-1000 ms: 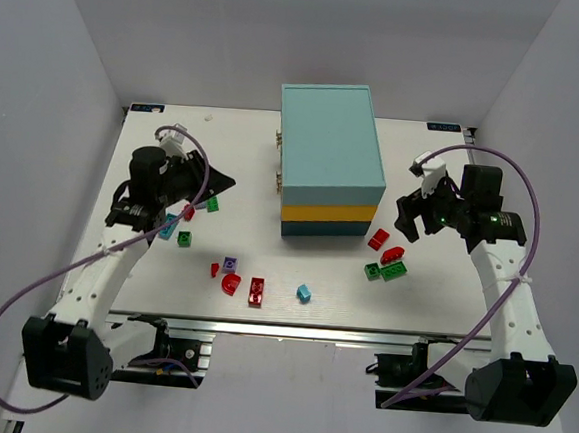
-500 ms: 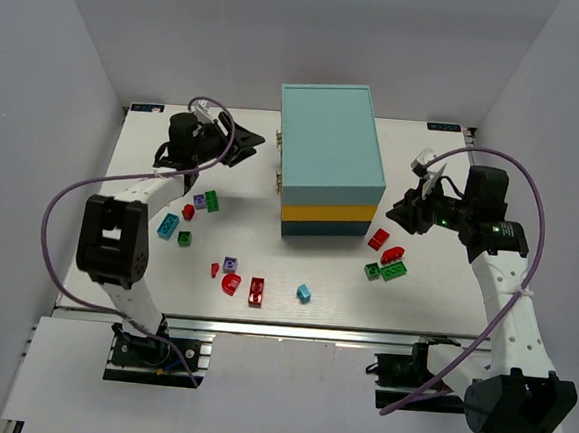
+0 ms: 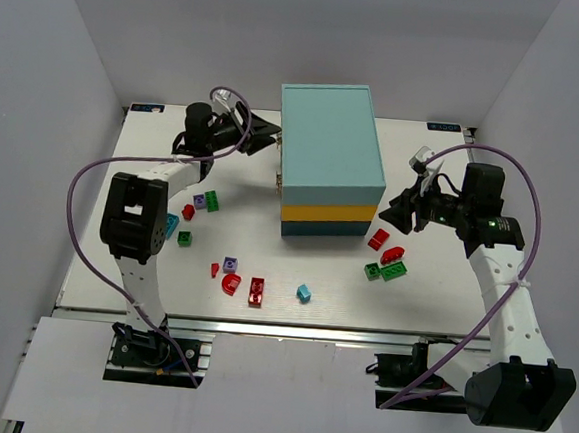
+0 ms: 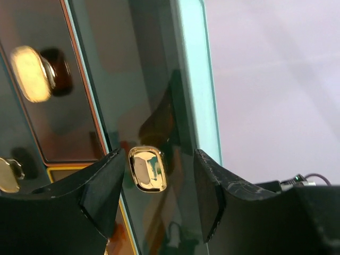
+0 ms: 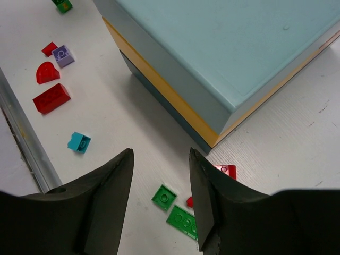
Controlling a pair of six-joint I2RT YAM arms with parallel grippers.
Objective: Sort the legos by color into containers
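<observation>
The left claw [image 4: 159, 162] is placed at the left side of the cabinet [image 3: 330, 145]. Its jaws are parted, with one finger on each side of the small golden knob [image 4: 147, 169] of a clear drawer [image 4: 139, 79]. The knob is not yet gripped, and a gap is seen on both sides. The right claw [image 5: 160, 159] is held above the tabletop [image 3: 444, 289] by the right side of the cabinet, moderately wide and with nothing in it. No drawer is seen pulled out. The legos [image 3: 230, 264] are all scattered on the tabletop: some left of the cabinet, some in front of it, and a red brick [image 3: 378, 239] with green ones [image 3: 394, 270] close to the right claw.

The step in hand is judged to be the opening of a drawer. The knob is small and glossy, and it sits nearer to one finger than to the other. It may therefore be pinched off-centre and lost when the pull is made. As the cabinet is not held by anything, it may be dragged along instead of the drawer, and the bricks lying near it could be pushed away.
</observation>
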